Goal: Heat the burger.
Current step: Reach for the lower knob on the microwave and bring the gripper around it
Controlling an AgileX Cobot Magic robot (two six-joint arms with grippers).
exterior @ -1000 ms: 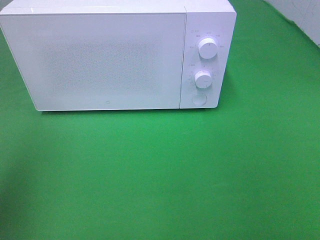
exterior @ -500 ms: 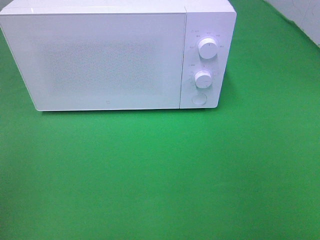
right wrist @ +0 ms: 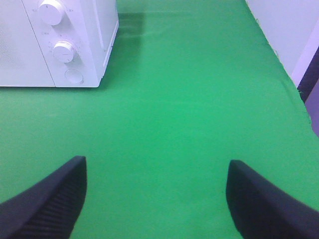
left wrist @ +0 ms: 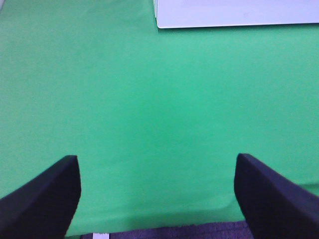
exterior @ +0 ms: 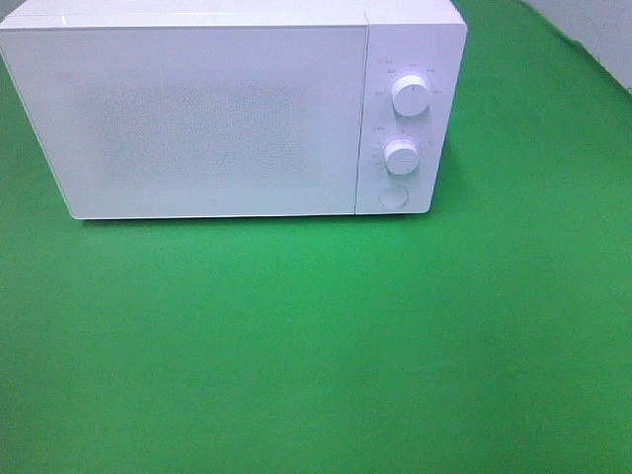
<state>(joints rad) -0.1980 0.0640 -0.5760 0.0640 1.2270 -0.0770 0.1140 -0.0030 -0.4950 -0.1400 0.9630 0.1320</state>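
The burger shows in none of the three views. It may lie behind the shut door or off the edge of every picture; which, I cannot tell. So its facing and its long axis cannot be read either, and a domed, round burger would have little long axis anyway.

In the high view a white box-shaped microwave oven (exterior: 212,118) fills the upper left of the frame. Its flat, speckled white door (exterior: 197,123) is closed flush. At the upper centre-right of the frame, on the control strip, sit a white round upper dial (exterior: 411,96), a white round lower dial (exterior: 402,156) below it and a white round button (exterior: 394,197) lowest. Smooth green cloth (exterior: 316,346) covers the whole lower half of the frame.

The left gripper (left wrist: 155,167) has its two dark fingers spread wide with only cloth between them, pinching nothing. The right gripper (right wrist: 157,167) is likewise spread and empty, with the control strip ahead of it.

My judgement is that the step in hand is working the oven front. The right arm is the nearer to the controls. It should approach square-on, narrow its fingers before contact and press or turn gently, so the light oven does not slide on the cloth. The left arm could steady the case or take the door.
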